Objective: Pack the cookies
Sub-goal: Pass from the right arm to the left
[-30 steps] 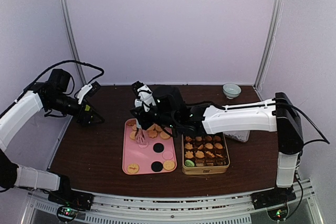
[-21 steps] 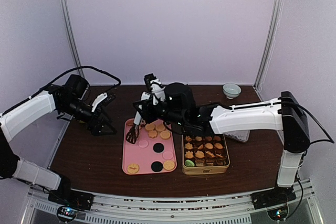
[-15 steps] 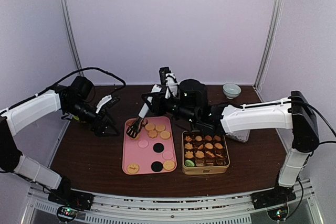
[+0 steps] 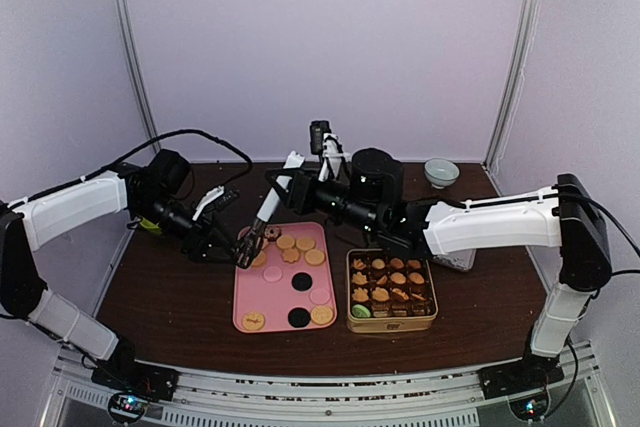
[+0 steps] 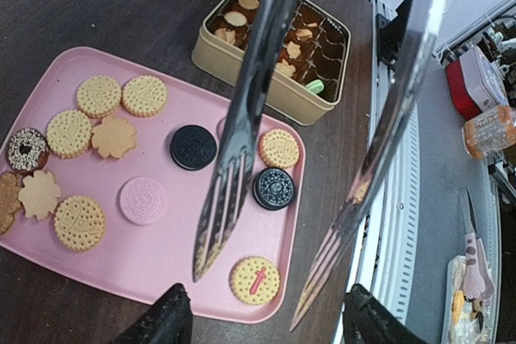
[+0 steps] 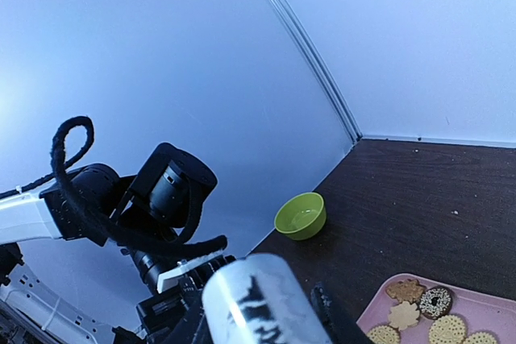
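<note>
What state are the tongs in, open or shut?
Open. The left wrist view shows the tongs with both arms spread apart and nothing between the tips.

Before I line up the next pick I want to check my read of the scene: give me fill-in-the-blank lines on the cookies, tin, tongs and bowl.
1. The loose cookies lie on a ___ tray.
2. In the gold tin, the one cookie that is not tan or brown is ___.
3. The metal tongs point tips-down over the tray, between the fingers of the left gripper, whose jaws stand ___.
4. The white bowl stands at the far ___ corner.

Missing words: pink; green; open; right.
</note>
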`<state>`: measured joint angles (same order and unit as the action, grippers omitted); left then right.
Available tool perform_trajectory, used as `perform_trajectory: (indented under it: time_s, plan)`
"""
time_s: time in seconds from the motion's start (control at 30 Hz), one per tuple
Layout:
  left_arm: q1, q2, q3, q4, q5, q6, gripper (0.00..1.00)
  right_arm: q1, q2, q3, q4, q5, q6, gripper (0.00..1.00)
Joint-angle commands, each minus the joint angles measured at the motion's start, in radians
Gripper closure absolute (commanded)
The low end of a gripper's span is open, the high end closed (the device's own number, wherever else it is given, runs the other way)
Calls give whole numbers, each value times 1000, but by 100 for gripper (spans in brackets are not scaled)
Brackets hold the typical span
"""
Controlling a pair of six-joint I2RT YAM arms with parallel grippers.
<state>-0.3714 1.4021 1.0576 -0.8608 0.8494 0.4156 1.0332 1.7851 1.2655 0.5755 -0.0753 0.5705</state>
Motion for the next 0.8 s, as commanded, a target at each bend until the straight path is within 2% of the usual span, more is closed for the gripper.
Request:
perform_trajectory:
  time_s: [0.0, 0.1, 0.4, 0.53, 0.67, 0.77]
  plan:
    - [0, 9, 33, 29, 62, 6, 38, -5, -23, 9, 68, -24, 20, 65]
    - [0, 15, 47, -13, 83, 35, 48, -5, -20, 8, 72, -29, 19, 66]
    - [-3, 27, 36, -29, 98, 39, 54, -5, -15, 12, 83, -22, 27, 66]
    - [-6, 31, 34, -29, 108, 41, 71, -5, -14, 12, 101, -27, 36, 67]
    - [-8, 43, 47, -29, 134, 36, 100, -5, -3, 17, 127, -48, 55, 66]
    - [-10, 55, 63, -57, 159, 58, 100, -5, 5, 18, 147, -73, 64, 65]
